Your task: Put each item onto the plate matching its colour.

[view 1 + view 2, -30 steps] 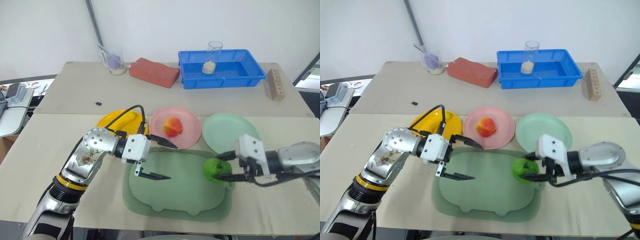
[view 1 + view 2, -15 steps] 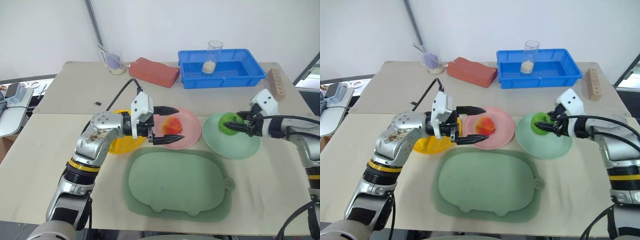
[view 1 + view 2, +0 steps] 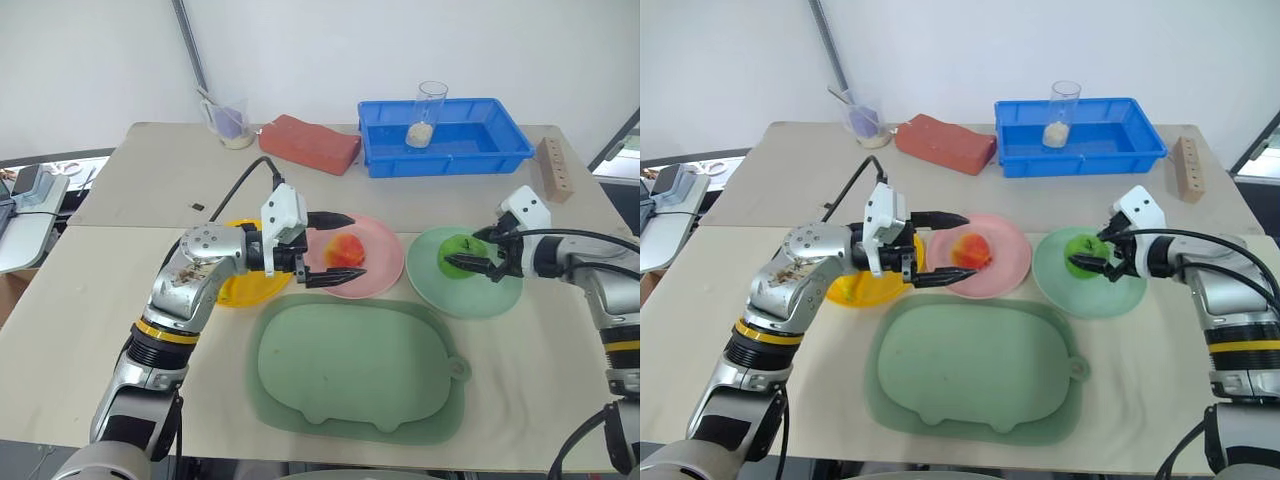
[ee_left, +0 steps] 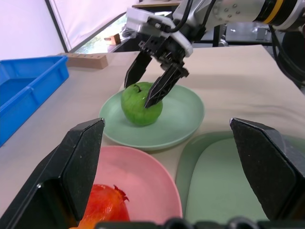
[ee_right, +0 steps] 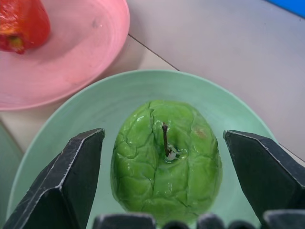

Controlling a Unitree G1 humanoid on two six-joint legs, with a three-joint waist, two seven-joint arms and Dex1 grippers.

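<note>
— How far along are you?

— By my reading, nearly done. The green apple (image 5: 167, 157) sits upright on the mint green plate (image 3: 495, 300), the red-orange apple (image 3: 348, 249) lies on the pale pink plate (image 3: 385, 270), and the yellow plate (image 3: 240, 289) is mostly hidden behind my left arm, so I cannot tell whether the banana lies on it.

— And your end effectors?

— My right end effector (image 4: 151, 82) has its fingers spread apart, one on each side of the green apple, not clamping it. My left end effector (image 3: 335, 248) is also spread wide and holds nothing, level above the pink plate, with the red-orange apple below its fingers.

— What is left?

— Probably only drawing both arms clear above the surface (image 3: 150, 180).
</note>
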